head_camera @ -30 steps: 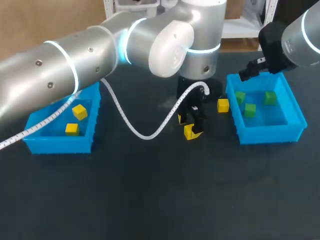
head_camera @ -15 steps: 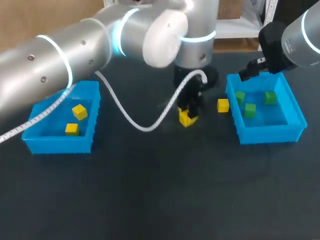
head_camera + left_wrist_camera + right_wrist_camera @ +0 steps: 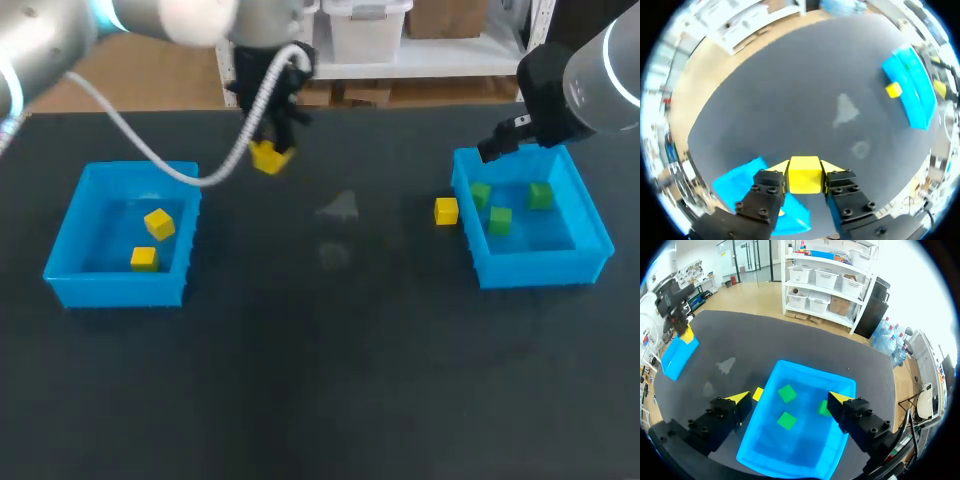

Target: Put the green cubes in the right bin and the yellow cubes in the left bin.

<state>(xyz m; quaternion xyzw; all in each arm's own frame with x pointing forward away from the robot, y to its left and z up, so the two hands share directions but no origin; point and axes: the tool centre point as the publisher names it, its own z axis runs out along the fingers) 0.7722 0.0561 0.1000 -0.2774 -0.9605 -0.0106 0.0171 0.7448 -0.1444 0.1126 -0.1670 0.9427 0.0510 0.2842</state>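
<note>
At the left side of the tabletop (image 3: 320, 380) stands the left bin (image 3: 115, 288), blue and open on top. Two yellow cubes (image 3: 158, 223) lie inside it, one toward the middle and one close to the near wall, apart from each other.

To the right of this bin, over the far part of the tabletop, hangs the left gripper (image 3: 270, 145). It comes down from the left arm, and a white cable (image 3: 170, 165) loops from it. Its fingers are clenched on the held yellow cube (image 3: 268, 158). In the left wrist view the two yellow tips press this cube from both sides, and the cube is lifted clear of the dark surface. A corner of the left bin shows under and beside the gripper there.

Near the middle of the tabletop there are some pale smudges (image 3: 342, 207).

Further right, the loose yellow cube (image 3: 446, 211) sits on the tabletop, just beside the outer left wall of the right bin (image 3: 540, 268); I cannot tell if it touches the wall. Three green cubes (image 3: 500, 220) lie in this bin, all apart from each other.

The right gripper (image 3: 789, 399) hangs over the right bin, above its far left corner. It is released: the fingers stand wide apart with nothing between them, and the bin with its green cubes shows below.
</note>
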